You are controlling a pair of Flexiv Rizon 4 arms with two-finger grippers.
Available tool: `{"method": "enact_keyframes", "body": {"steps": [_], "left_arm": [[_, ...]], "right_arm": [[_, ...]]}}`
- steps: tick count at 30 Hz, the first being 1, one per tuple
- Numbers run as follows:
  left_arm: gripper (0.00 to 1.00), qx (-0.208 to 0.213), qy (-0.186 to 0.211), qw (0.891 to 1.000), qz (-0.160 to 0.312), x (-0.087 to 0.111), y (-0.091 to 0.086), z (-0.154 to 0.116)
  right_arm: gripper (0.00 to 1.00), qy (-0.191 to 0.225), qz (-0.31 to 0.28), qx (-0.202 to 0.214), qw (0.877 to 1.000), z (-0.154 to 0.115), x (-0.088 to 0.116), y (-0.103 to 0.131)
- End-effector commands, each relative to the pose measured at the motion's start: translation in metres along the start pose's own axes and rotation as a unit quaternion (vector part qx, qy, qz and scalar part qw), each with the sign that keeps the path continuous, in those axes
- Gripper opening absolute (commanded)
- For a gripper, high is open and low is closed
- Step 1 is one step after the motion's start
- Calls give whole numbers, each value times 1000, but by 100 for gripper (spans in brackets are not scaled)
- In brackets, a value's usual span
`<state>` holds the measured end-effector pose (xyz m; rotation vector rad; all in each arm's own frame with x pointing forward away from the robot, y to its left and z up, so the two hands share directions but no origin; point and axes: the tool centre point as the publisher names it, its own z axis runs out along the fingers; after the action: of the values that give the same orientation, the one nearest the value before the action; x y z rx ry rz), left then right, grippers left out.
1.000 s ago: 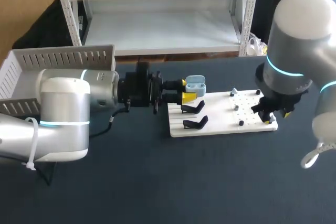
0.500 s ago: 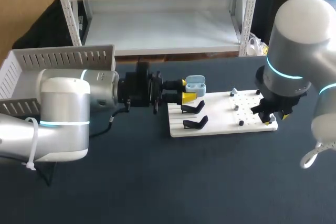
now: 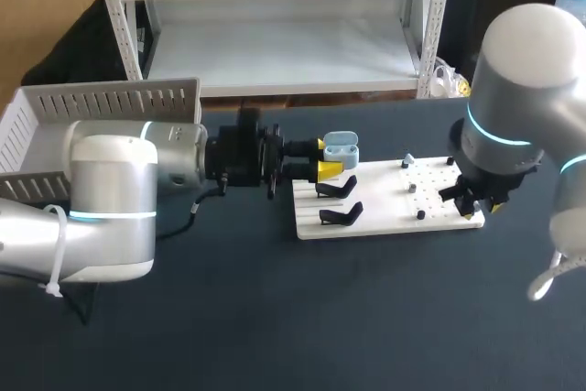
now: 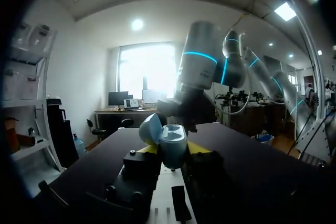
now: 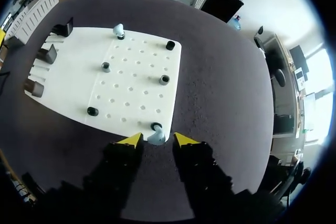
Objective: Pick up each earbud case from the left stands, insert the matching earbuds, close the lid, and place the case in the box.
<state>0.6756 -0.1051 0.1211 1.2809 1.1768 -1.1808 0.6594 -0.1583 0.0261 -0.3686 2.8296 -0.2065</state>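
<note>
The table [image 3: 275, 318] is covered in a dark, finely grained, felt-like sheet, and on it lies a flat white board [image 3: 385, 199], matt and rectangular, its right half pierced with rows of small round holes. Along the board's left side stand angled black stands [image 3: 337, 188], and short black cylindrical cups [image 5: 106, 66] are dotted over the holed part. A white box [image 3: 101, 98] with slatted walls sits at the table's far left. The left gripper [image 3: 327, 158] lies level over the board's far-left corner, its fingers clamped from both sides on the earbud case [image 3: 340, 146], a smooth, rounded, pale blue shell with its lid hinged open; in the left wrist view the case [image 4: 168, 142] fills the gap between the yellow tips. The right gripper [image 5: 156, 140] hangs above the board's near-right corner with its fingers spread. A small glossy pale earbud [image 5: 156, 137] in a black cup at the board's edge sits between the two tips, with a gap visible on either side. Another pale earbud [image 5: 118, 29] rests near the board's far edge, well apart from both grippers.
</note>
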Motion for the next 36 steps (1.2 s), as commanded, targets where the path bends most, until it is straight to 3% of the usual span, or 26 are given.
{"method": "enact_keyframes", "body": {"steps": [1, 14, 16, 19, 27, 36], "left_arm": [[0, 0, -1, 1000, 1, 1, 0, 0], [0, 0, -1, 1000, 1, 1, 0, 0], [0, 0, -1, 1000, 1, 1, 0, 0], [0, 0, -1, 1000, 1, 1, 0, 0], [0, 0, -1, 1000, 1, 1, 0, 0], [0, 0, -1, 1000, 1, 1, 0, 0]], "right_arm": [[33, -9, 3, 2, 1000, 3, 3, 0], [26, -12, 4, 2, 1000, 7, 0, 1], [13, -12, 4, 2, 1000, 7, 0, 1], [0, -12, 3, 3, 1000, 8, -1, 1], [0, -11, -1, 5, 1000, 0, -2, 0], [0, -3, -41, 17, 999, -51, -2, 7]]}}
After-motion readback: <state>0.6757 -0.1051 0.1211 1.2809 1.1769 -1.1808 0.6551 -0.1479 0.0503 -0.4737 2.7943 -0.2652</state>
